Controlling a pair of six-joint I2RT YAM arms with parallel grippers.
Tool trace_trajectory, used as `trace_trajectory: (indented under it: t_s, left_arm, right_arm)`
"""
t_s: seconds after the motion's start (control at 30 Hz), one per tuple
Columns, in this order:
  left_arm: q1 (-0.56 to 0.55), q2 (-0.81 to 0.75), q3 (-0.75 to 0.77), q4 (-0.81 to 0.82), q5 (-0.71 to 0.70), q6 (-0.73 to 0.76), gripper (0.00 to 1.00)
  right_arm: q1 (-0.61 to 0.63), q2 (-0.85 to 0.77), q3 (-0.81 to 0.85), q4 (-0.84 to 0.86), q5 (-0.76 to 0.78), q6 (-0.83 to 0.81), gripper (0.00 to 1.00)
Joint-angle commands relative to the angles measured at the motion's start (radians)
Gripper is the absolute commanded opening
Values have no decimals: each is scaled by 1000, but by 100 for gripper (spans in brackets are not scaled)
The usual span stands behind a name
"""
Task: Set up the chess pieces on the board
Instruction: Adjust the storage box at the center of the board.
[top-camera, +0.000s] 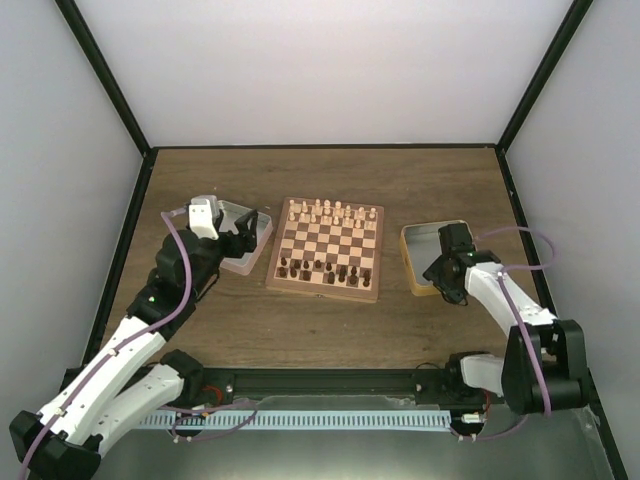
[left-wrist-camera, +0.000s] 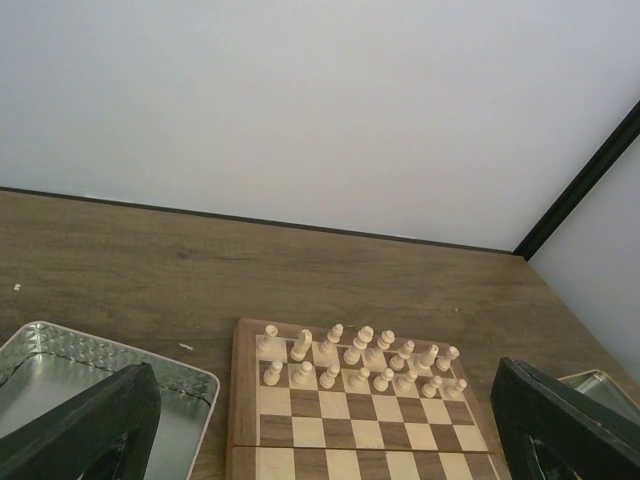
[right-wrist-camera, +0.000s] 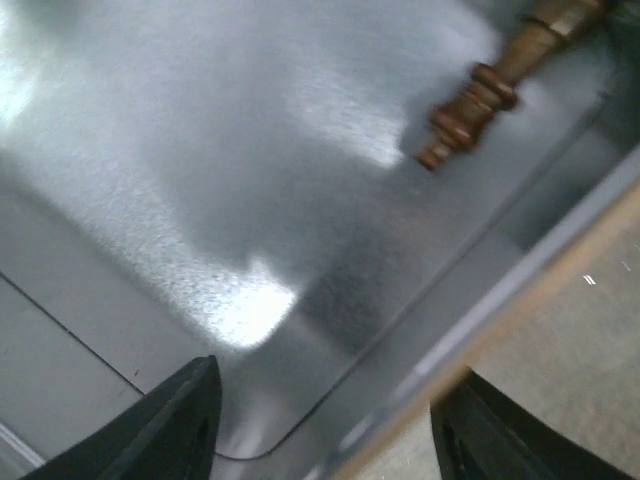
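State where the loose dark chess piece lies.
The chess piece lies tipped over inside the metal tin right of the board, upper right in right wrist view.

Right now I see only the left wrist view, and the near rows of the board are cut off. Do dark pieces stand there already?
Observer: Yes, the top view shows dark pieces standing on the board's near two rows.
Operator: Are any left outside?
Observer: At least one dark piece lies in the right tin.
Operator: And the right hand?
Observer: The right hand hangs open over that tin, holding nothing.
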Motion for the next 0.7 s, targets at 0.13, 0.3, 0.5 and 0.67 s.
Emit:
trace_trajectory:
  t_s: [0.13, 0.3, 0.5, 0.67]
  left_arm:
    - [4, -5, 11, 13, -6, 6, 93]
    - [5, -2, 9, 12, -13, 4, 93]
    - [6, 8, 17, 6, -5, 4, 93]
    - [6, -4, 14, -8, -5, 2, 93]
  right_arm:
    - [-24, 108, 4, 174, -45, -232, 30]
    - [-28, 148, 36, 189, 7, -338, 23]
    - [-59, 195, 122, 191, 91, -394, 24]
    - [-167, 231, 167, 221, 123, -413, 45]
